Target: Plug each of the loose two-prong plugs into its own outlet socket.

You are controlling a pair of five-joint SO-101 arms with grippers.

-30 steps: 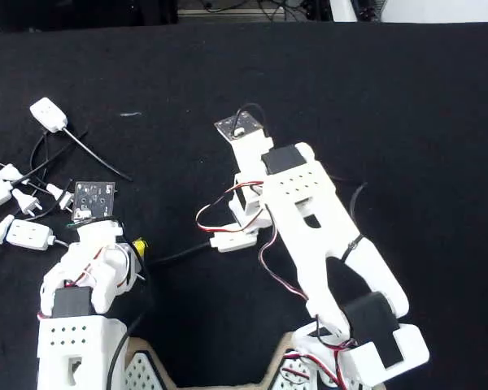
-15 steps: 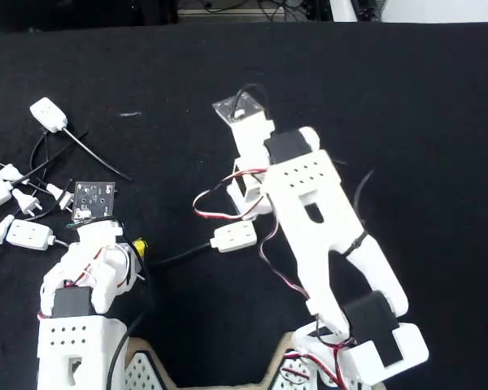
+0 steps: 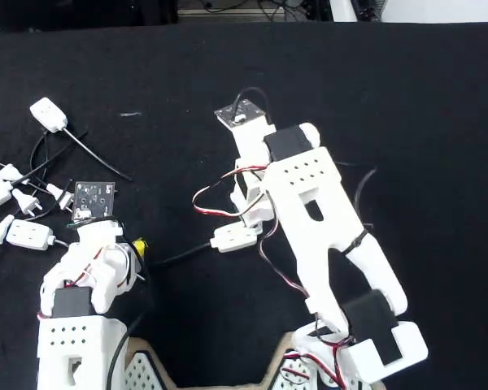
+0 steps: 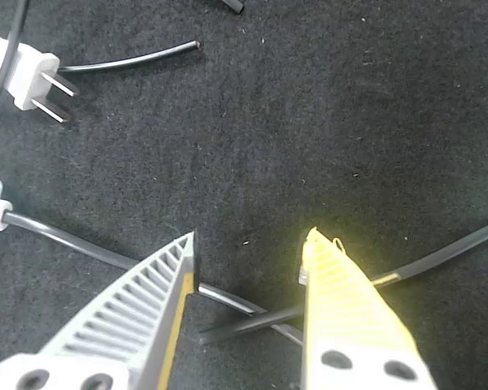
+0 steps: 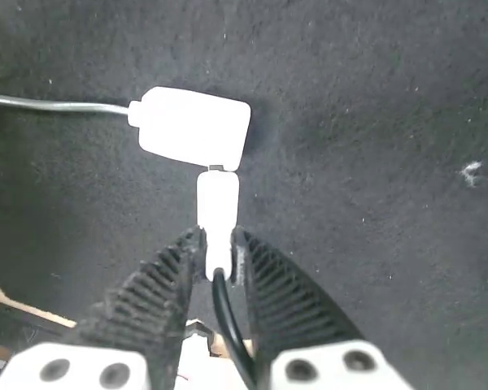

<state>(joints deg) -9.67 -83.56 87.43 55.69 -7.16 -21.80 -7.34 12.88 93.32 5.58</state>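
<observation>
In the ribbed right pincer (image 5: 217,241), a smooth, oblong white plug (image 5: 218,199).

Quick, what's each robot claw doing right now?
Left gripper: open, holding nothing.
Right gripper: shut on the white plug.

You have a black cloth (image 3: 423,122) covering the whole table; a tan board (image 3: 220,385) shows at the cloth's near edge; beyond its far edge lie dark cables (image 3: 268,8) and a white object (image 3: 439,8); a pale fleck (image 3: 130,114) sits on the cloth.
</observation>
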